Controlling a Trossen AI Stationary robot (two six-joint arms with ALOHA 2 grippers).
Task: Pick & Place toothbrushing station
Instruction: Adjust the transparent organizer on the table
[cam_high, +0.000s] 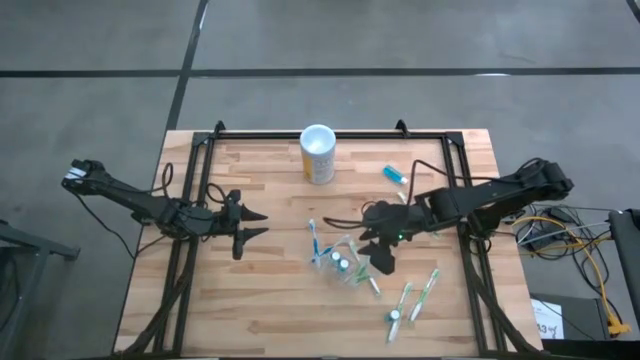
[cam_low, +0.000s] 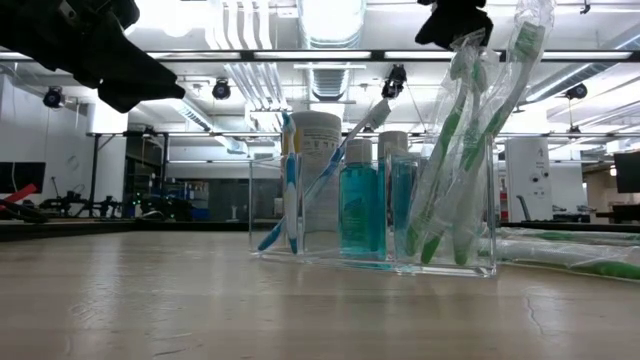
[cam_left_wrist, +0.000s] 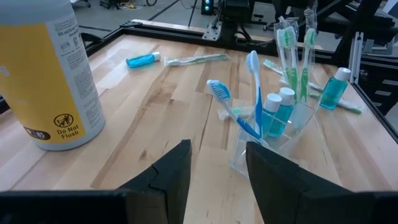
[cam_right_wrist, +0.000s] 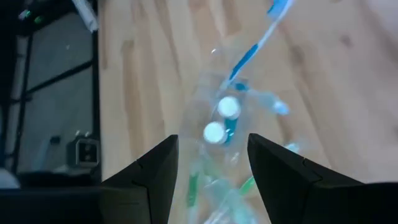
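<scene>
The toothbrushing station (cam_high: 340, 264) is a clear plastic holder standing on its base on the wooden table right of centre. It holds blue toothbrushes, two teal bottles and wrapped green toothbrushes, as the low view (cam_low: 372, 245) and left wrist view (cam_left_wrist: 277, 134) show. My right gripper (cam_high: 378, 254) is open and hangs over the holder's right end, looking down on it (cam_right_wrist: 221, 124); in the low view it (cam_low: 450, 22) is at the tops of the wrapped green toothbrushes (cam_low: 470, 120). My left gripper (cam_high: 254, 228) is open and empty, left of the holder and pointing toward it (cam_left_wrist: 217, 171). My right gripper comes from above with its fingers apart over the wrapped green toothbrushes' tops (cam_low: 468, 45). I cannot tell whether it touches them. The holder stands upright on the table.
A yellow canister with a white rim (cam_high: 318, 154) stands at the far middle and also shows in the left wrist view (cam_left_wrist: 43, 81). A small blue bottle (cam_high: 393, 173) lies far right. Two wrapped toothbrushes (cam_high: 415, 298) lie near right. A black frame (cam_high: 330, 134) borders the table.
</scene>
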